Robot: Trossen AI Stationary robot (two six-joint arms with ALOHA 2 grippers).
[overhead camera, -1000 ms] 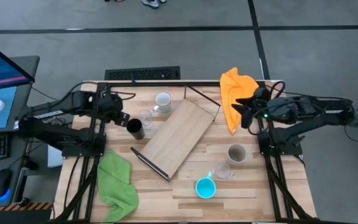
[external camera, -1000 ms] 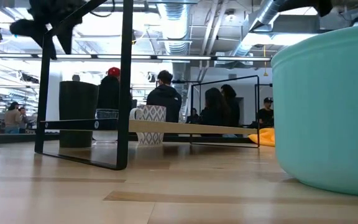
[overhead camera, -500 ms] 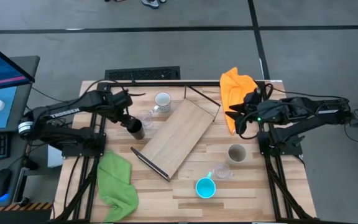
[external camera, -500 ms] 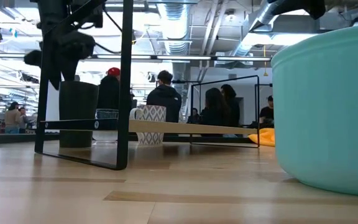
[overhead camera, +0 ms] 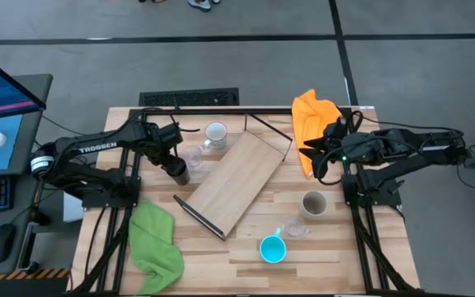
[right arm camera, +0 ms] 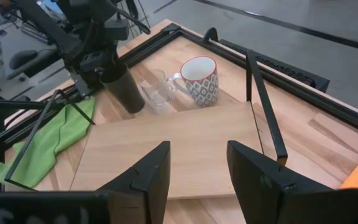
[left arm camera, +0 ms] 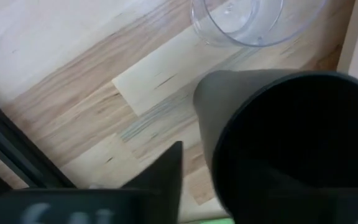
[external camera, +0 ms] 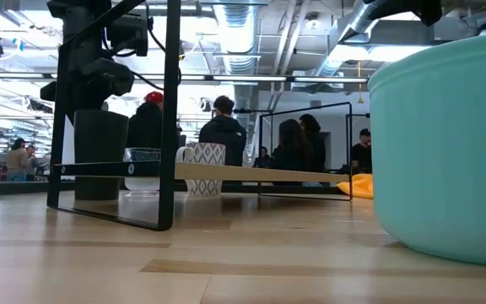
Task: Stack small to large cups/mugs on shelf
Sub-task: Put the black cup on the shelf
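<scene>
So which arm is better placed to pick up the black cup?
The left. Its claw sits right at the black cup, which fills its wrist view, while the right claw hangs open over the orange cloth, across the shelf.

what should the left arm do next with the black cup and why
Probably close the fingers on the black cup. The left gripper sits right over it, and the left wrist view shows the cup's dark body beside a finger, with the clear glass close by. Nothing stands on the shelf yet, and the right gripper waits above the orange cloth.
</scene>
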